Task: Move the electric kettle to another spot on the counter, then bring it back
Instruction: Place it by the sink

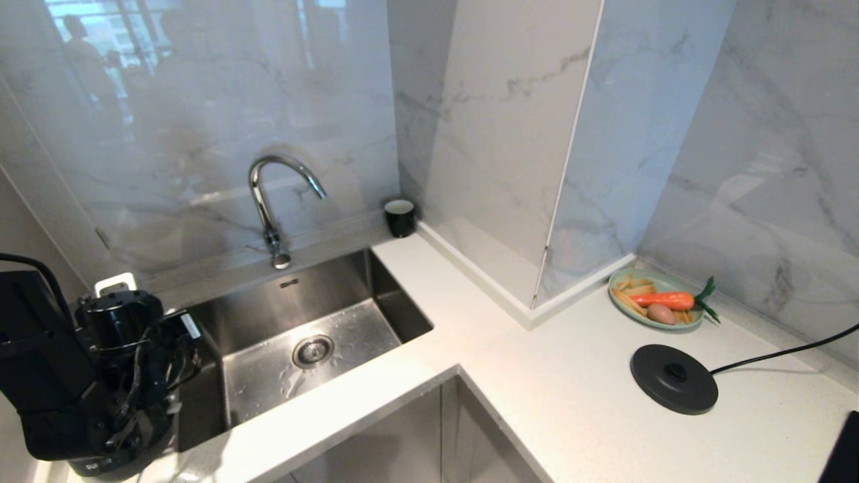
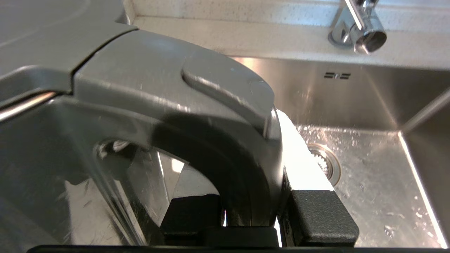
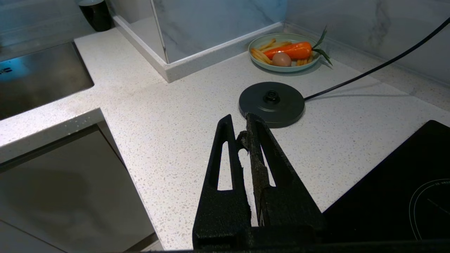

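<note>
In the left wrist view the electric kettle fills the near field, with its grey top (image 2: 158,70) and its grey loop handle (image 2: 246,168). My left gripper (image 2: 251,218) is shut on that handle, one black finger (image 2: 320,218) on each side. The kettle hangs beside the steel sink (image 2: 369,168). In the head view my left arm (image 1: 100,362) is at the lower left by the sink and covers the kettle. My right gripper (image 3: 242,126) is shut on nothing, well back from the round black power base (image 3: 271,103).
The sink (image 1: 315,335) and its chrome tap (image 1: 275,201) lie beside the left arm. A small black cup (image 1: 400,216) stands in the corner. A green plate (image 1: 627,305) of vegetables sits behind the power base (image 1: 673,378). The black hob (image 3: 397,189) is at the counter's right.
</note>
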